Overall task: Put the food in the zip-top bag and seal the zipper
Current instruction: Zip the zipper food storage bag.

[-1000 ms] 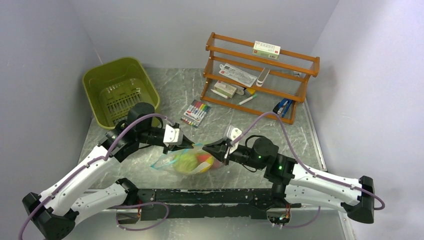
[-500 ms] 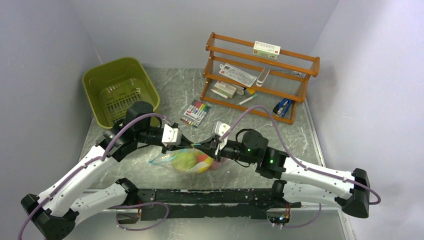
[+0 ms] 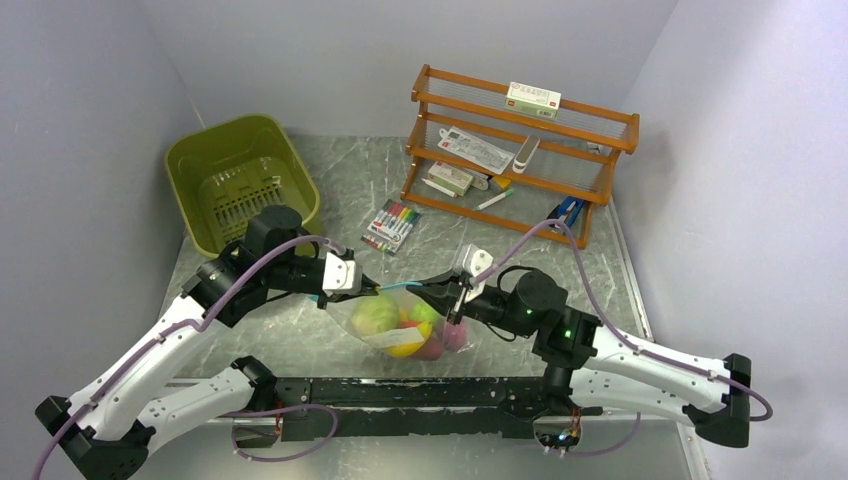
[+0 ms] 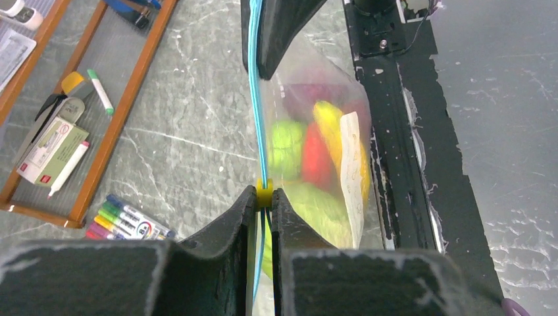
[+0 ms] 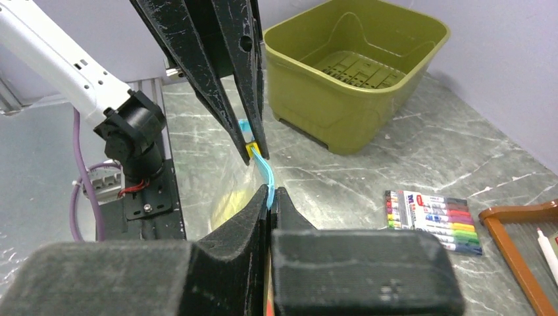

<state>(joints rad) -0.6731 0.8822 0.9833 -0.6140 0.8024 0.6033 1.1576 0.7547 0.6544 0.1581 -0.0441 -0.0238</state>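
Note:
The clear zip-top bag (image 3: 405, 325) hangs above the table, stretched between my two grippers by its teal zipper (image 3: 398, 287). Inside it lies the food (image 3: 377, 315): green, yellow and red pieces, which also show in the left wrist view as food (image 4: 309, 151). My left gripper (image 3: 370, 288) is shut on the zipper (image 4: 254, 99), with a small yellow slider (image 4: 264, 195) at its tips. My right gripper (image 3: 428, 292) is shut on the strip's other end, where the zipper (image 5: 263, 170) runs out of its jaws. The strip between them looks pressed flat.
An olive-green tub (image 3: 240, 180) stands at the back left. A pack of coloured markers (image 3: 392, 225) lies behind the bag. A wooden rack (image 3: 520, 150) with stationery fills the back right. A black rail (image 3: 420, 392) runs along the near edge under the bag.
The bag now hangs taut. The right gripper slid in toward the left one, then back out to the right along the strip.

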